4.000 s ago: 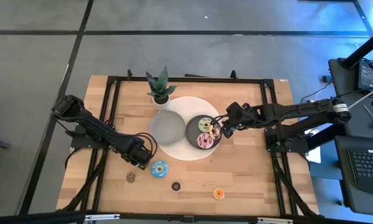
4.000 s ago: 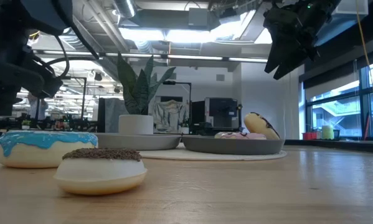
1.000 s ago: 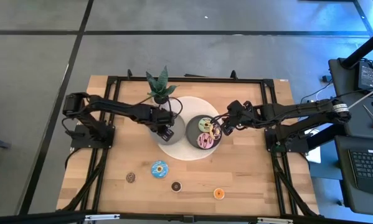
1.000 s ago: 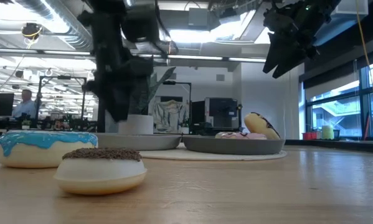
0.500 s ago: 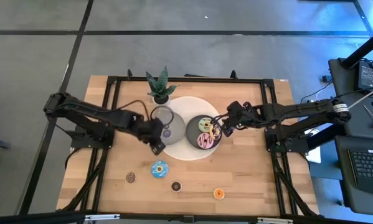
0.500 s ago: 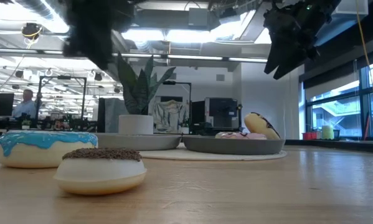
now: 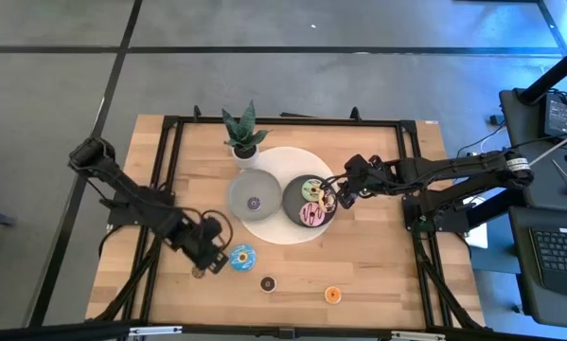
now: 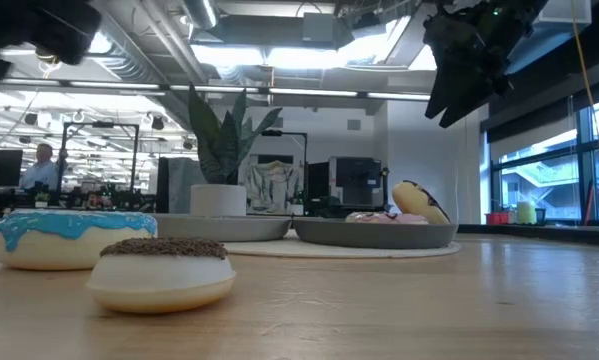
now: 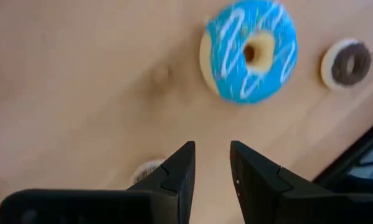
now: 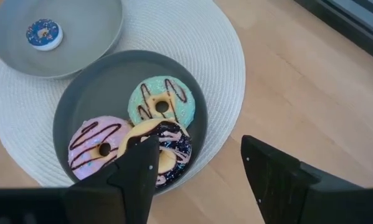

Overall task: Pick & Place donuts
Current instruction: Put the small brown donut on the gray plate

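Note:
My left gripper is open by a narrow gap, low over the table's near left part, between a small brown donut and the blue-iced donut. My right gripper hangs open and empty above the right rim of the dark plate. That plate holds a green donut, a pink donut and a dark chocolate-iced donut leaning on them. A small purple-blue donut lies flat in the light grey plate.
Both plates sit on a round white mat, with a potted plant at its far edge. Another small brown donut and an orange donut lie near the table's near edge. A black frame borders the table.
My left gripper has swung from above the light grey plate toward the table's near left and up, ending beside the blue donut. The small purple-blue donut has stayed behind in the light grey plate. My right arm has kept still.

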Robot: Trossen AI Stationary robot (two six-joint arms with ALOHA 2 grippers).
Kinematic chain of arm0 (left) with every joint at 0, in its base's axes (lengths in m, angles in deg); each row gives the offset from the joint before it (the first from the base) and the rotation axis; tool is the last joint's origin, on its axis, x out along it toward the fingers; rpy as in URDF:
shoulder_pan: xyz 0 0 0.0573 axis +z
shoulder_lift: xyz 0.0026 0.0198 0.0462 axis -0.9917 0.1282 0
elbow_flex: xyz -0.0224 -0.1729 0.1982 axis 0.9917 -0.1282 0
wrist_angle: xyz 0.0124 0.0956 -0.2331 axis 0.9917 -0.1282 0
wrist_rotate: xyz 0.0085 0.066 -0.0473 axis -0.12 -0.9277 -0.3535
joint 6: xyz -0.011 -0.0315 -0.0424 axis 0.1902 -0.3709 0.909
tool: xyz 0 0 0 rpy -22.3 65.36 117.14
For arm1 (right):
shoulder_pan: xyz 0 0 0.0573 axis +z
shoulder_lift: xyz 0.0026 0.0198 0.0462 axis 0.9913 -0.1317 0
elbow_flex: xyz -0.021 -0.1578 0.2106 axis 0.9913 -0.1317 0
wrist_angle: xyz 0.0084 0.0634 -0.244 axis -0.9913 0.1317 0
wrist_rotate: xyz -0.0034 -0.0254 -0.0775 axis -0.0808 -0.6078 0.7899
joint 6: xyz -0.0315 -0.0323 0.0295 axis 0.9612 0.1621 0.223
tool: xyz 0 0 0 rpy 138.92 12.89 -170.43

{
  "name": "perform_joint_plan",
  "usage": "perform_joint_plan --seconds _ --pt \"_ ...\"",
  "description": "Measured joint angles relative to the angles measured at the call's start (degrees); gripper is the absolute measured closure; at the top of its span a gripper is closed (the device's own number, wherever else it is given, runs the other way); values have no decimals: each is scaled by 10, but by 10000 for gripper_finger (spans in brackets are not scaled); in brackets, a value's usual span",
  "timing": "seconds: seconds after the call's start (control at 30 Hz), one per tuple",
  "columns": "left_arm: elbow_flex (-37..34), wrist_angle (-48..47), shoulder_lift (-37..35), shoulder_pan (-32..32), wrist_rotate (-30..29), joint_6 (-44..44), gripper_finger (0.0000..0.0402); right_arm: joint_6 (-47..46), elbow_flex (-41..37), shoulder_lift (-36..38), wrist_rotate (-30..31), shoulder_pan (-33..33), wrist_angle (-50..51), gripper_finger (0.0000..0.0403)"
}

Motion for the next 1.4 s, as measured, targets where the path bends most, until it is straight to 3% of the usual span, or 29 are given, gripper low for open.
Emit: perform_joint_plan --seconds 0.23,0.57,0.9,1.2,1.4 --pt "0 -18 0 -66 -4 112 312 2 0 0 0 0 -2 177" --pt "0 -61 38 -110 8 233 333 -14 0 0 0 0 -8 178" --pt "0 -52 65 -115 0 215 328 -14 0 0 0 0 -7 177" --pt "0 -38 65 -115 -13 223 262 -14 0 0 -2 0 -8 174" --pt "0 -38 65 -118 3 212 243 -14 0 0 -18 0 -7 177"
